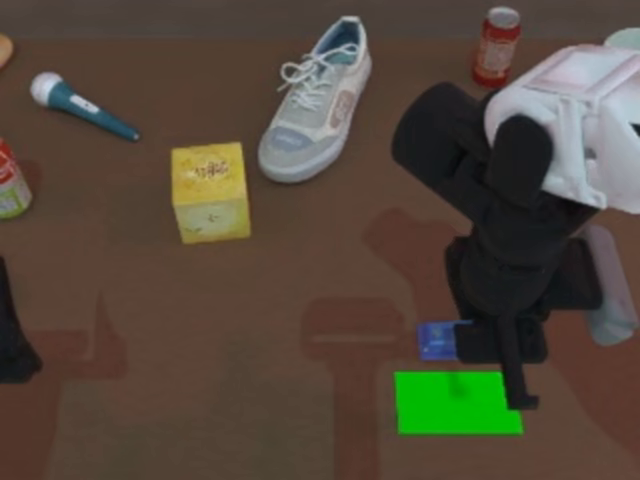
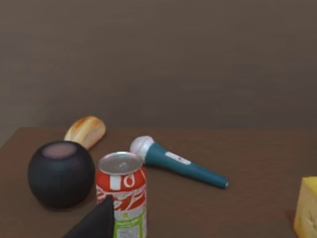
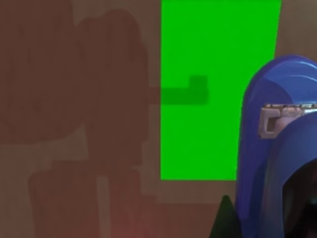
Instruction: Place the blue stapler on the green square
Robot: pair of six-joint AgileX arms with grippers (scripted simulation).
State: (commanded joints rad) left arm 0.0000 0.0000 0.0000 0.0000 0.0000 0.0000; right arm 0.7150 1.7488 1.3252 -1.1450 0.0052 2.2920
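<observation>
The blue stapler [image 1: 437, 340] hangs just beyond the far edge of the green square [image 1: 459, 402], mostly covered by my right gripper [image 1: 490, 360], which is shut on it. One black finger reaches over the square's right end. In the right wrist view the blue stapler [image 3: 277, 148] fills one side, close to the camera, with a dark fingertip [image 3: 225, 220] beside it. The green square [image 3: 218, 89] lies beyond with a shadow across it. My left gripper [image 1: 12, 345] is parked at the table's left edge, open; one finger [image 2: 96, 223] shows.
A yellow box [image 1: 210, 192], a white sneaker [image 1: 318, 100] and a teal-handled microphone [image 1: 80, 103] lie at the back left. A red can [image 1: 496, 45] stands at the back right, another can [image 2: 122, 191] near a black ball [image 2: 60, 173] and a bread roll [image 2: 85, 131].
</observation>
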